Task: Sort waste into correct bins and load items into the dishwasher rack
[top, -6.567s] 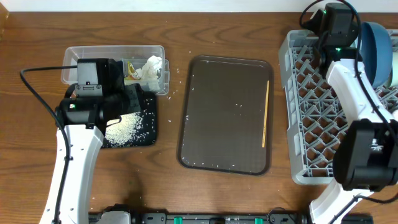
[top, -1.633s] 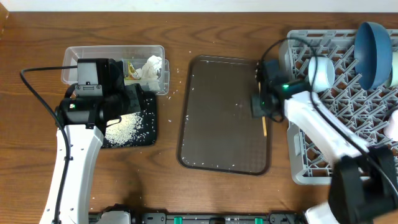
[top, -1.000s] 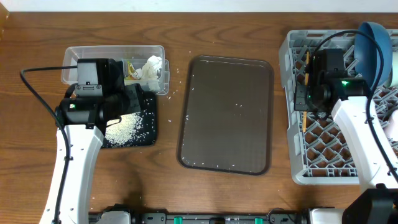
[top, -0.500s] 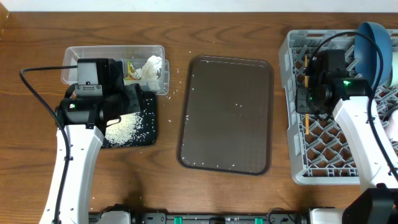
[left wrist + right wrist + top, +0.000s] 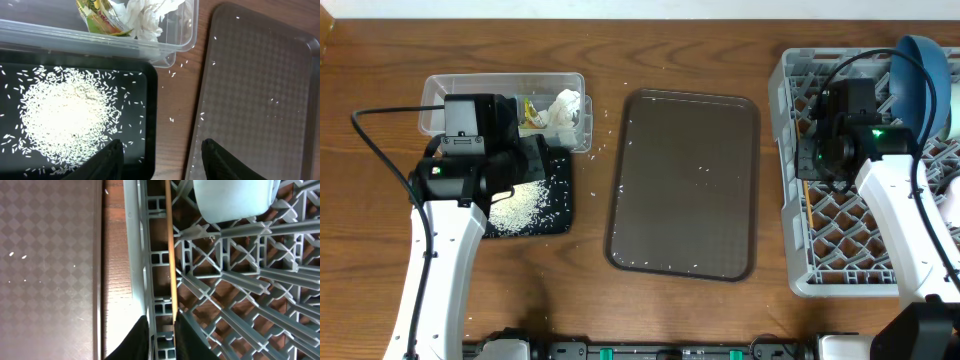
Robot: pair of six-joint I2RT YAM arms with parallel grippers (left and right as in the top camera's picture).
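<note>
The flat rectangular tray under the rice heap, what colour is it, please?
The flat rectangular tray is black, clearest in the left wrist view.

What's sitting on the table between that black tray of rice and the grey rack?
The brown tray, holding nothing but a few stray rice grains. The overhead view shows it.
</note>
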